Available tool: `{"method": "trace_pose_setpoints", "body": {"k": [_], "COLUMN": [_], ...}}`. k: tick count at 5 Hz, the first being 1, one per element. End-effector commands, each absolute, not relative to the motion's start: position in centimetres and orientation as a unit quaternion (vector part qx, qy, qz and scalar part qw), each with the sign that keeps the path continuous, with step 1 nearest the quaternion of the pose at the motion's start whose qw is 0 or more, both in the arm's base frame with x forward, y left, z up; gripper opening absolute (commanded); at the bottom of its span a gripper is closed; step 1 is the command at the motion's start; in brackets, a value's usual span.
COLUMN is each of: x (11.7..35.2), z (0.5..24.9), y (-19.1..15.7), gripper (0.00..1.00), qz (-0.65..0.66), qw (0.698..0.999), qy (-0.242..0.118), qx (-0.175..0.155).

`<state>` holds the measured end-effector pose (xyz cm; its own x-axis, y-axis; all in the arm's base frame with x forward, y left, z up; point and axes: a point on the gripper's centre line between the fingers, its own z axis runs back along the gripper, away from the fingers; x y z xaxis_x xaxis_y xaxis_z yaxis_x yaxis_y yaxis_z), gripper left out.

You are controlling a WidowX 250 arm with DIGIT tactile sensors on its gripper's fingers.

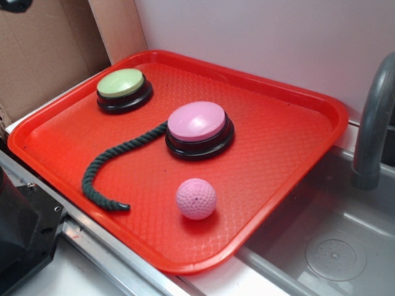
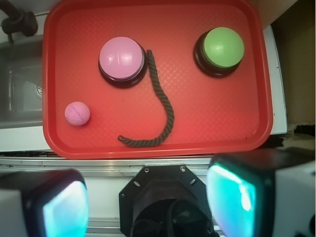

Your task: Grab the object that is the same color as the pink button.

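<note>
A small pink dimpled golf ball (image 1: 196, 198) (image 2: 77, 113) rests on the red tray (image 1: 290, 135) (image 2: 222, 113), near its front edge. The pink button (image 1: 199, 127) (image 2: 122, 59), domed with a black base, stands just behind the ball at the tray's middle. My gripper (image 2: 148, 202) is open, high above and back from the tray, over the robot's black base. Its two fingers (image 2: 64, 207) frame the bottom of the wrist view with nothing between them. The gripper does not show in the exterior view.
A pale green button (image 1: 123, 88) (image 2: 222, 49) stands at the tray's far left corner. A dark green rope (image 1: 105, 166) (image 2: 158, 108) curves from the pink button toward the front edge. A grey sink (image 1: 333, 246) with a faucet (image 1: 373, 123) lies right of the tray. Cardboard (image 1: 43, 49) stands at left.
</note>
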<state>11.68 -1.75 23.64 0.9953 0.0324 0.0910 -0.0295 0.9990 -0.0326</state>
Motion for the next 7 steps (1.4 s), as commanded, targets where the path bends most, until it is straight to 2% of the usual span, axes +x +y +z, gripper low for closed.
{"method": "trace_pose_setpoints", "body": {"k": [1,3,4,5,6,7], "x": [11.7,14.7,16.4,17.5,17.9,17.7], "z": [23.6,20.9,18.8,15.9,13.1,11.0], "y": [-1.7,-4.9,-8.0,-10.5,-13.0,-14.4], "gripper": [1.0,1.0,1.0,1.0,1.0,1.0], "qz": [0.016,-0.166,-0.277,-0.375,-0.478,-0.54], "qw": [0.999,0.983,0.953,0.917,0.868,0.831], "qy": [-0.046,-0.081,-0.119,-0.136,-0.133,-0.127], "qx": [-0.016,0.018,0.035,0.004,-0.024,-0.04]}}
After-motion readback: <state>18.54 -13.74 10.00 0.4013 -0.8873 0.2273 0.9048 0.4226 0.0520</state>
